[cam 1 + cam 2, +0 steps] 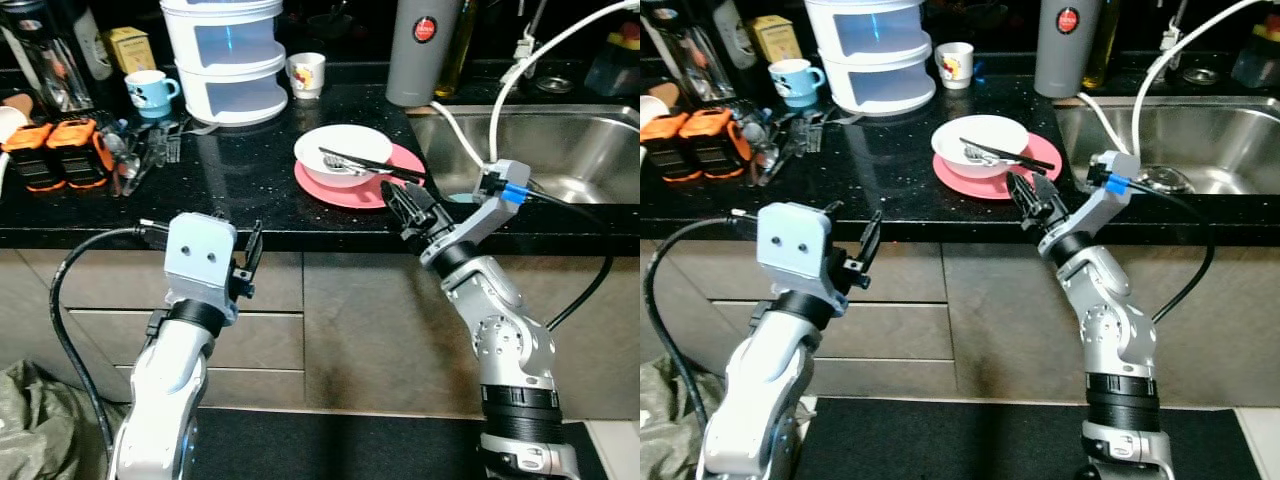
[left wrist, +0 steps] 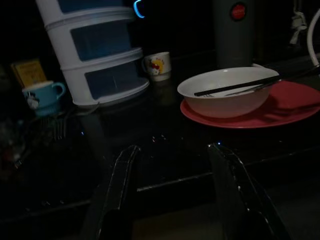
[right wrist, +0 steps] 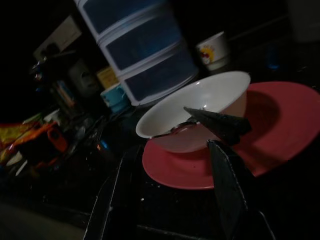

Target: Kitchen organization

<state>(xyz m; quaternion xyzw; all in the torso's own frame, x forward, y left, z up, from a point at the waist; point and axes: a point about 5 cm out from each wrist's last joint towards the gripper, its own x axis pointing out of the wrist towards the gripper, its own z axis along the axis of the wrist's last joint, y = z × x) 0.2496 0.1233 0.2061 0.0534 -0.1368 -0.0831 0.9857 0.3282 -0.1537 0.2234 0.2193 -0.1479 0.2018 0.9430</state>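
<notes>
A white bowl (image 1: 340, 155) sits on a pink plate (image 1: 400, 175) near the front edge of the black counter (image 1: 240, 190). Black chopsticks (image 1: 375, 165) and a metal utensil lie across the bowl. My right gripper (image 1: 403, 210) is open at the counter's front edge, just before the plate; its fingers (image 3: 227, 200) point at the plate (image 3: 280, 125) and bowl (image 3: 200, 107). My left gripper (image 1: 248, 258) is open, above the counter edge and to the left. Its fingers (image 2: 120, 185) face the bowl (image 2: 225, 92).
A white stacked container (image 1: 228, 55) stands at the back, with a blue mug (image 1: 152, 92) and a small printed cup (image 1: 307, 73) beside it. A grey flask (image 1: 422, 50) stands by the steel sink (image 1: 540, 150). Orange tools (image 1: 55, 152) and loose cutlery (image 1: 140, 155) lie left.
</notes>
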